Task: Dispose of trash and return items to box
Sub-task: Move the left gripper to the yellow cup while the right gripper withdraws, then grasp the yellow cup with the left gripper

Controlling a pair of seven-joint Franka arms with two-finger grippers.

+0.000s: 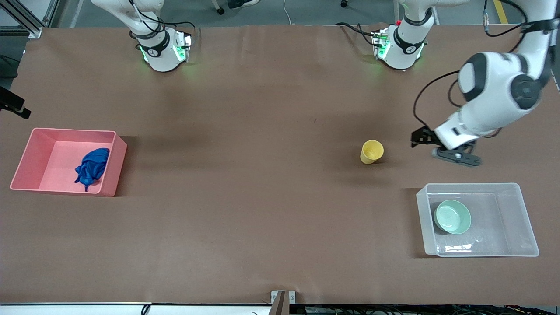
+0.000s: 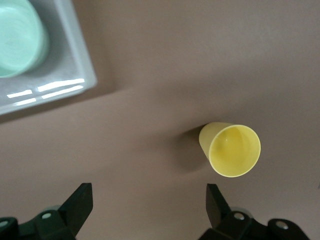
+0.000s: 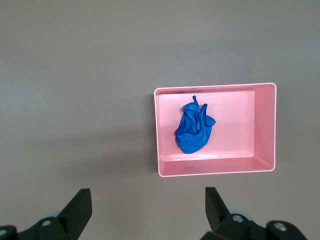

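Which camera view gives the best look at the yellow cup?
The left wrist view shows the yellow cup best: it appears large, and its open mouth and inside are plainly visible, upright on the table ahead of the open left gripper. The front view shows the cup only small. The right wrist view does not show it.
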